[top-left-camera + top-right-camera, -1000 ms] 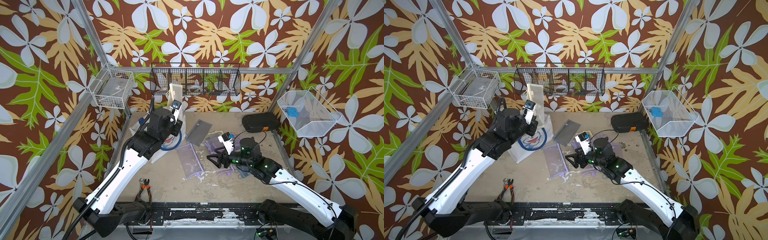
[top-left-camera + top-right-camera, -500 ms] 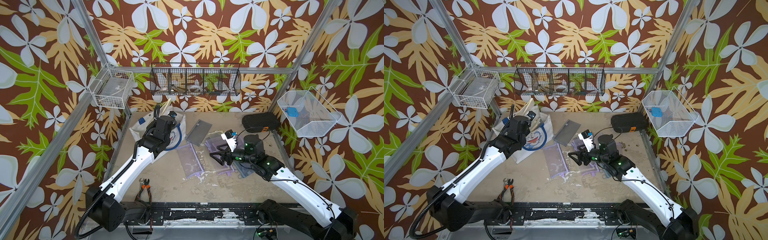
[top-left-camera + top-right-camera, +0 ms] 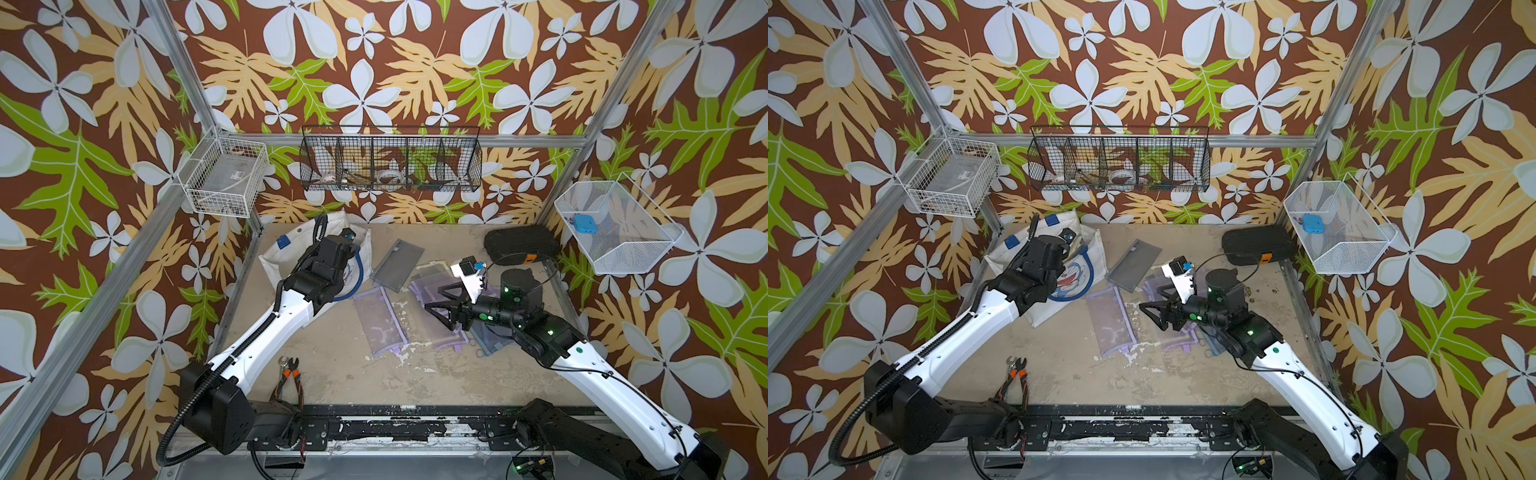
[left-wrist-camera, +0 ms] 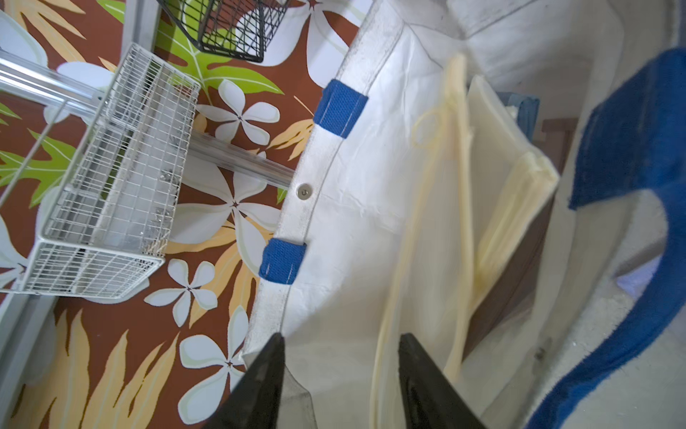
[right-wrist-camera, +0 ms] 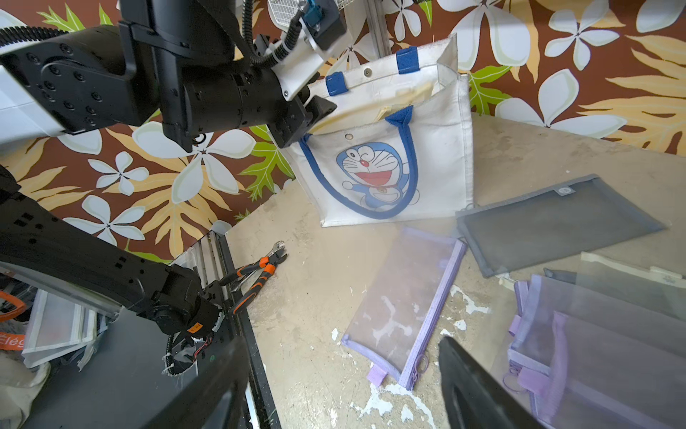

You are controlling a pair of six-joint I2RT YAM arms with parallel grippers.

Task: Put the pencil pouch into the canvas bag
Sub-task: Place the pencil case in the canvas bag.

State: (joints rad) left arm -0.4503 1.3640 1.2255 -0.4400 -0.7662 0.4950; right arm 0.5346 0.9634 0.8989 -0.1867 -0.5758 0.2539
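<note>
A: Task thing first, quick
B: Cream see-through mesh pencil pouch [image 4: 438, 223], flat, soft, pale yellow zip edge and a ring pull. It's inside the white canvas bag [image 4: 352, 223], blurred in the left wrist view. More cream fabric beside it, can't tell if that's a second pouch
A: Bag?
B: Stiff woven cloth, boxy, blue webbing handles and tabs, metal snap, blue cartoon cat print. Stands upright at the table's back left corner, mouth open
A: Grippers?
B: Left gripper [image 4: 339, 336] is at the bag's mouth, black fingers parted, gripping nothing. Right gripper [image 3: 434, 297] is spread wide and empty above the purple-edged mesh pouches [image 3: 378, 320]
A: Surface, room?
B: Beige table [image 3: 353, 386], scuffed, with white flaked patches. Brown wallpaper [image 3: 374, 62] with white flowers and tan and green leaves, on aluminium frame posts. White wire basket [image 3: 226, 176], black wire rack [image 3: 390, 160] and white mesh bin [image 3: 615, 232] hang on the walls
A: Loose stuff?
B: Grey mesh zip pouch [image 3: 397, 266] lies just beside the bag. Black hard case with an orange tab [image 3: 519, 245] sits at the back right, and orange-handled pliers [image 3: 291, 376] are near the front edge
</note>
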